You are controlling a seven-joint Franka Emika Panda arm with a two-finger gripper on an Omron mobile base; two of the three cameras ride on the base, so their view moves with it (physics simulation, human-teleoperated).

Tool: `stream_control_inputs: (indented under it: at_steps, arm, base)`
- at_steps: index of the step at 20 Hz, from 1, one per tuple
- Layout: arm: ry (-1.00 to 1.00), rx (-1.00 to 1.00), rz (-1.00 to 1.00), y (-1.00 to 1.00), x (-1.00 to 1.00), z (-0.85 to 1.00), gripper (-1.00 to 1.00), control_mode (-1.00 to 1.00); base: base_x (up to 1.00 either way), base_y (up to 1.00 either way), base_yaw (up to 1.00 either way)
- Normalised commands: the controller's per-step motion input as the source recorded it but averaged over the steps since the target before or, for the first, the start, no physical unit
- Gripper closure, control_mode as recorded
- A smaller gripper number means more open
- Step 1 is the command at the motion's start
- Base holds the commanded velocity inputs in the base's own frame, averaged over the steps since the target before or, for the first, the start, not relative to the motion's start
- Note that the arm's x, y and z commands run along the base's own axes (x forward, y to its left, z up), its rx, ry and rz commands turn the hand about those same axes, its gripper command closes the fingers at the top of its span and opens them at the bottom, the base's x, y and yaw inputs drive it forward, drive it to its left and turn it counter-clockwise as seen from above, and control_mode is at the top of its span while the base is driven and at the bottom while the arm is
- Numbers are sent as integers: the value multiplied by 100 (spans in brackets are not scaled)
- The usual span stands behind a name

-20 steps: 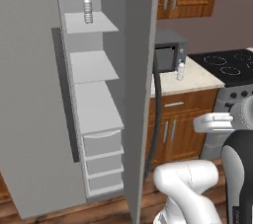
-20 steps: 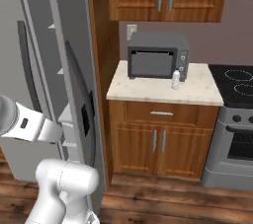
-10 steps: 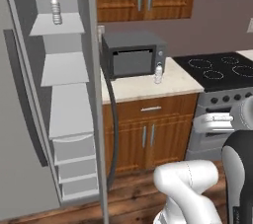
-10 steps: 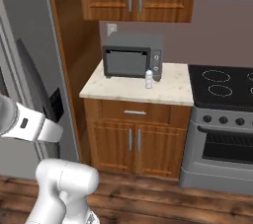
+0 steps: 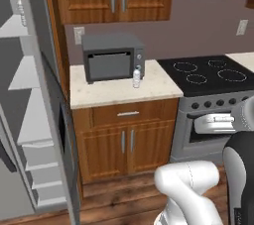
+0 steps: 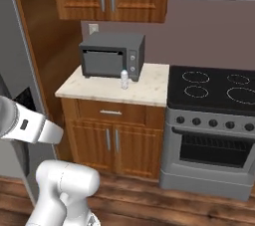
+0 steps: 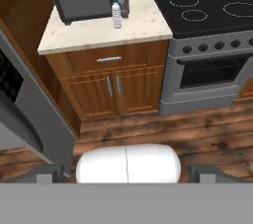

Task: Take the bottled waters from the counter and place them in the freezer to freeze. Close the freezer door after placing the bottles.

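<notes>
Even, soft rendered light with faint shadows, no glare; all views are slightly blurry and coarse.

Two base views flanking, hand view high, all on counter (image 5: 119, 92) and stovetop (image 6: 214, 88).

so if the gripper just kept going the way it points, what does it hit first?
Likely the wood floor in front of the cabinet doors; the open gripper aims down there, well short of the bottle. Depth unclear.
</notes>
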Motion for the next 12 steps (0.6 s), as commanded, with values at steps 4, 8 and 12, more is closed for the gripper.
stream_control_inputs:
  at_steps: [4, 8, 12]
  arm:
    - [0, 0, 0, 0, 0, 0, -100, 100]
    - [0, 0, 0, 0, 0, 0, -100, 100]
    - [0, 0, 0, 0, 0, 0, -100, 100]
  base:
    - [40, -63, 5]
    - [47, -40, 1]
    - [58, -38, 1]
